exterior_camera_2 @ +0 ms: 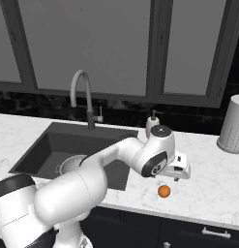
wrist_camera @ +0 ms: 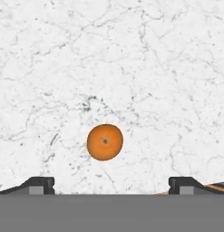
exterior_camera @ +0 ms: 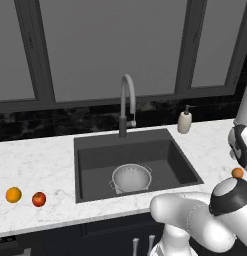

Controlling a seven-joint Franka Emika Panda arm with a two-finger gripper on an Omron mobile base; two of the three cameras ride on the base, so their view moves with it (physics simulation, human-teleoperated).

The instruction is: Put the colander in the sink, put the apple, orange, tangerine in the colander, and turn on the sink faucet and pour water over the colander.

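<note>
Three fruits: all on the marble counter (exterior_camera: 40,165), none in the colander (exterior_camera: 131,178) yet.
Colander: already sits on the floor of the sink (exterior_camera: 90,165), near the front wall, empty.
Tangerine: deep-orange fruit (exterior_camera_2: 164,191) on the counter to the right of the sink, near the counter's front edge; in the hand view it lies straight ahead, a little left of centre between the two finger tips.
Orange and apple: orange (exterior_camera: 13,194) and red apple (exterior_camera: 39,199) lie side by side, apart, left of the sink and near the front edge.
Gripper: gripper (exterior_camera_2: 180,170) hangs just above the tangerine, right of the sink, jaws spread wide, holding nothing.
Step in hand: by my reading, the first fruit pickup, the tangerine; colander placement looks done.
Next move: likely a straight drop over the tangerine with a slight shift to centre it, then closing on it and carrying it left to the colander.
Faucet: faucet (exterior_camera: 126,102) stands behind the sink, no stream running; that step seems last.
Edges: tangerine sits close to the front edge, so a nudge could roll it off.
Open room: bare marble all round the tangerine; soap bottle (exterior_camera: 184,120) and white perforated canister (exterior_camera_2: 233,125) stand well back from it, behind and right of the sink.
</note>
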